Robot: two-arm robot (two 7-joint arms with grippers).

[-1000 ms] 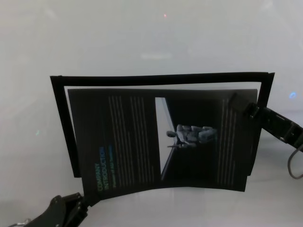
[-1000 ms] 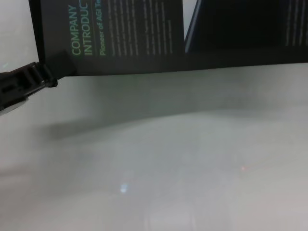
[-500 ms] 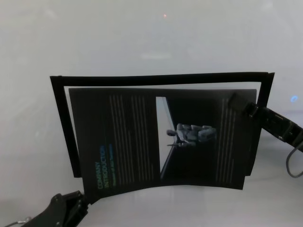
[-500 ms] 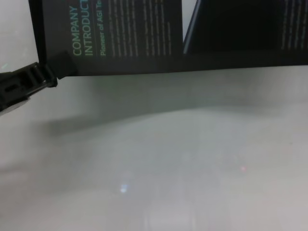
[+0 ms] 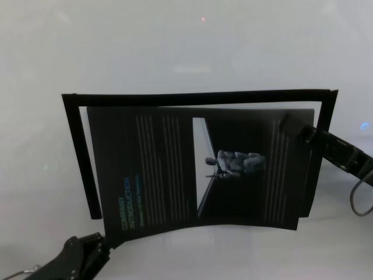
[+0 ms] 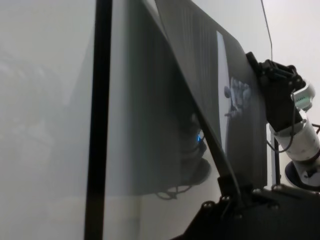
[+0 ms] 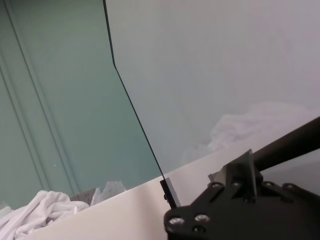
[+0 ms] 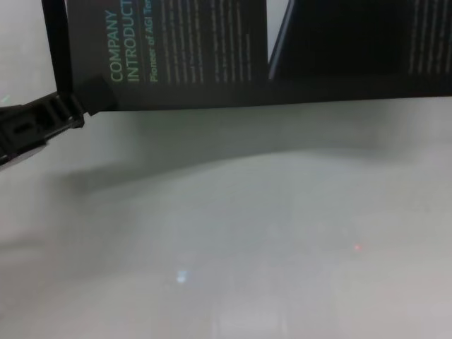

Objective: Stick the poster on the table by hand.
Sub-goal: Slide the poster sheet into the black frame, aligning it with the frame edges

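Black poster [image 5: 198,169] hangs between left end effector [image 5: 108,245] and right end effector [image 5: 300,129], both grasping its corners.

black poster [image 5: 192,169], teal heading, grey-white table [image 5: 186,46]

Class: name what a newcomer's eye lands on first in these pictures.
A large black poster hangs mid-scene above the pale table. The left gripper pinches its near-left corner, the right gripper its far-right corner. A thin black frame outline lies behind it.
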